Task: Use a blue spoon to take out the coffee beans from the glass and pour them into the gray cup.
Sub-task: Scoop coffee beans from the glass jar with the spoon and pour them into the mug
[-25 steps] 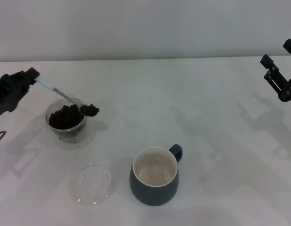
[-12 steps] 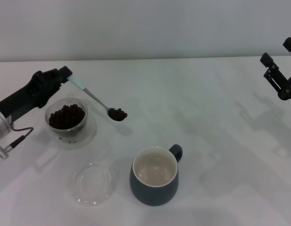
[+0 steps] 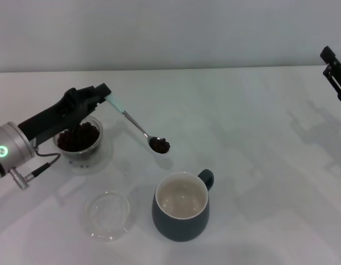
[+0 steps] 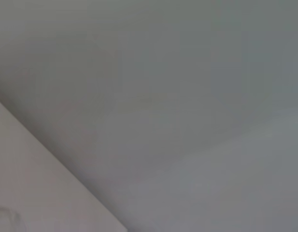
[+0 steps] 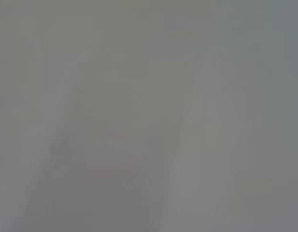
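My left gripper (image 3: 101, 94) is shut on the pale blue handle of the blue spoon (image 3: 138, 128). The spoon slants down to the right, its bowl full of coffee beans (image 3: 159, 145), in the air between the glass and the gray cup. The glass (image 3: 78, 138) stands under my left arm and holds many dark beans. The gray cup (image 3: 181, 206) with its cream inside stands at the front centre, its handle to the back right; no beans show in it. My right gripper (image 3: 336, 74) is raised at the far right edge. Both wrist views show only blurred grey.
A shallow clear glass dish (image 3: 108, 213) lies to the left of the gray cup, in front of the glass. The white table (image 3: 258, 165) ends at a grey wall at the back.
My left arm has carried the loaded spoon from over the glass to the right and forward, toward the gray cup. My right gripper has drawn back toward the right edge.
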`<state>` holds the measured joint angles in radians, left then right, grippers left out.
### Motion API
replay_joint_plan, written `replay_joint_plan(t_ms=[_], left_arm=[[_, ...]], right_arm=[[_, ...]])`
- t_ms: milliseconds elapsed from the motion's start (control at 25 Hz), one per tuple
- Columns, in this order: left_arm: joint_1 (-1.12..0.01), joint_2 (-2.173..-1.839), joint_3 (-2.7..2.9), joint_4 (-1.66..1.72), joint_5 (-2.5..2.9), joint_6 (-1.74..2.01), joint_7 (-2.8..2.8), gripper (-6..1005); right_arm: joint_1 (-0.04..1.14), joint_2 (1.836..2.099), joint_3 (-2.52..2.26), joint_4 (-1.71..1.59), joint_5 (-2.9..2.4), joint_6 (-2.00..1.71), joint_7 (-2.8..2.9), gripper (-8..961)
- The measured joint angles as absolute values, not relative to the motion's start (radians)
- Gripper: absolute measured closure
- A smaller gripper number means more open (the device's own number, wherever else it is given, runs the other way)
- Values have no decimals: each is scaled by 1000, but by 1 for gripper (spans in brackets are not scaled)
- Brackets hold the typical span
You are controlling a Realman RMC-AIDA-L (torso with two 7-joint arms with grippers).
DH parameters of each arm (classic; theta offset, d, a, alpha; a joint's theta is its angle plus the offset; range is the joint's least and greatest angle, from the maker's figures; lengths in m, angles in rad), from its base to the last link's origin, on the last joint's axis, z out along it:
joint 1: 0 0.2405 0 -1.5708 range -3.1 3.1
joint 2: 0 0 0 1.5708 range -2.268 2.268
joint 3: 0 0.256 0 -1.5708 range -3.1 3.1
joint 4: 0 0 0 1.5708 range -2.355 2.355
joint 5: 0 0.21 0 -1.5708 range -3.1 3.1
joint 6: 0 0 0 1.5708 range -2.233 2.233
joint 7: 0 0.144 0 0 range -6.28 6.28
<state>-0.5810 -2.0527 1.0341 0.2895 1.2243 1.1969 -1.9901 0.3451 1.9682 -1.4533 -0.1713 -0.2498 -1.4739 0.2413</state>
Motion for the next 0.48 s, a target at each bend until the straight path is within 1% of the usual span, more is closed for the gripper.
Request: replay_joint_plan(t_ms=[240,480], left_arm=[[-602,-2066,1058,285,1250,1219,-1995,872],[-616,-2070,1103,282,1252,1248,-2009,872]], right_arm=[[350,1971,-1432,-172,-249,-1460,242,350],[351,1974,-1416,-183,-248,-1440,242,350]])
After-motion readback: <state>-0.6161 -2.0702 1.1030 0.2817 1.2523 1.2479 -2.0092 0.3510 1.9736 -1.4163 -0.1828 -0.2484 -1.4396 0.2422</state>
